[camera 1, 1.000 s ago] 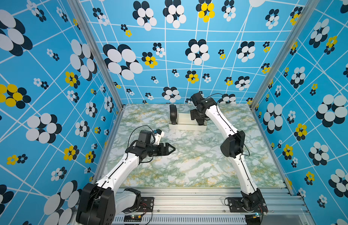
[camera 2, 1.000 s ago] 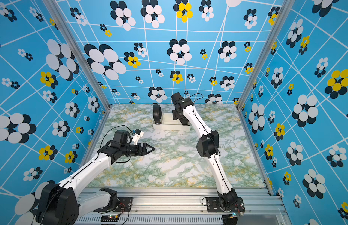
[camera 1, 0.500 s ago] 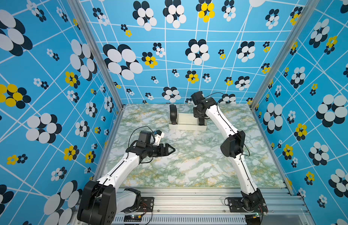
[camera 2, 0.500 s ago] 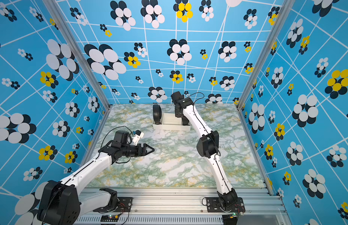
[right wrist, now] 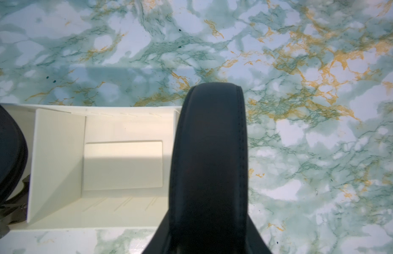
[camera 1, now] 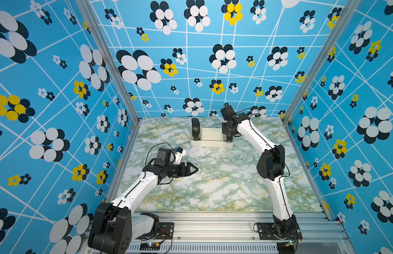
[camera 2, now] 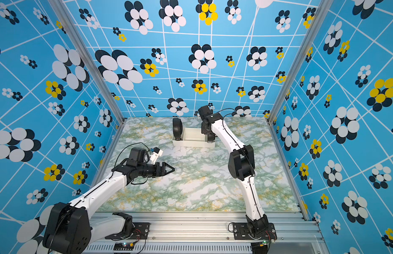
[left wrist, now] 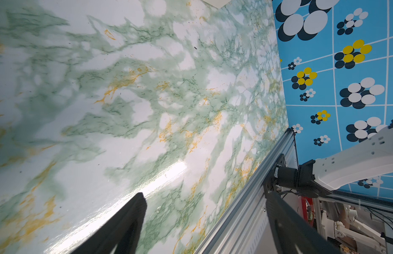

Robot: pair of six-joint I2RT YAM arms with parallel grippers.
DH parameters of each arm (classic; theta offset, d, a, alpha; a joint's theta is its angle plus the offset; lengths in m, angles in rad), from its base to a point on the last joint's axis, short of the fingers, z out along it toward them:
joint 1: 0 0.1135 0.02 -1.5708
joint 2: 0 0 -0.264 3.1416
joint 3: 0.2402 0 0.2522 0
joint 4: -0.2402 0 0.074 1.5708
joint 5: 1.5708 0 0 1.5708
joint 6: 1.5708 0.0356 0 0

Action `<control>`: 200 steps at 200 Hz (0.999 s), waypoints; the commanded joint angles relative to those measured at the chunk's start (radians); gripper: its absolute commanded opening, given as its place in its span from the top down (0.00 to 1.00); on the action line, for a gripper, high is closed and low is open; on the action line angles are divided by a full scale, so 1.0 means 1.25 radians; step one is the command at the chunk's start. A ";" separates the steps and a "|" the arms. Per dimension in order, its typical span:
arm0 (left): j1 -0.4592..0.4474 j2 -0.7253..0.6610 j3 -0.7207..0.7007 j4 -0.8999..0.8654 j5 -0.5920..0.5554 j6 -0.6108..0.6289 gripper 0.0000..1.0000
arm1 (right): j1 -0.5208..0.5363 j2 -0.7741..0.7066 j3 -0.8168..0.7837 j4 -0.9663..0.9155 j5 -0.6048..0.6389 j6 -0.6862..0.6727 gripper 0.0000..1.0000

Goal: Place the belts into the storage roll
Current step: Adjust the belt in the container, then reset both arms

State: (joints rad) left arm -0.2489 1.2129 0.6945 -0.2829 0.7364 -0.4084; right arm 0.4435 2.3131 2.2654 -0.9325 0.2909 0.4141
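Note:
The storage roll (camera 1: 210, 143), a cream-white divided tray, lies at the back of the marble table in both top views (camera 2: 191, 143). One belt (camera 1: 195, 128), a black coil, stands upright in its left end compartment; in the right wrist view it shows at the frame edge (right wrist: 6, 154). My right gripper (camera 1: 229, 138) reaches down into the tray's right end. There it is shut on a second coiled belt (right wrist: 210, 154), with a finger along each side. This coil hides that compartment's floor. The middle compartment (right wrist: 123, 165) is bare. My left gripper (camera 1: 194, 169) hovers open over the table's left middle, holding nothing.
Patterned blue walls (camera 1: 59, 110) enclose the table on three sides. An aluminium rail (camera 1: 213, 222) with both arm bases runs along the front edge. The right arm's elbow (camera 1: 271, 163) hangs over the right half of the table.
The right gripper's jaws have come together on the coiled belt at the tray's right end. The left arm has stayed where it was.

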 commanded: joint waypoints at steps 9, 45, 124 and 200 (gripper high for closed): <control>-0.004 0.006 -0.003 0.009 0.008 -0.005 0.11 | -0.028 -0.018 -0.061 0.014 -0.053 0.021 0.38; -0.007 0.017 0.005 0.016 0.008 -0.007 0.11 | -0.031 -0.040 -0.040 0.018 -0.063 -0.009 0.14; -0.006 0.008 0.055 -0.009 -0.052 0.035 0.11 | -0.038 -0.291 -0.232 0.155 -0.082 -0.034 0.01; 0.029 -0.163 0.076 -0.075 -0.500 0.124 0.01 | -0.159 -0.679 -0.833 0.501 -0.254 -0.209 0.02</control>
State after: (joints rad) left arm -0.2226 1.0649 0.7696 -0.3450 0.4088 -0.3260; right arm 0.2874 1.5177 1.3899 -0.4454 0.0849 0.2600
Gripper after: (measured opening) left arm 0.993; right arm 0.985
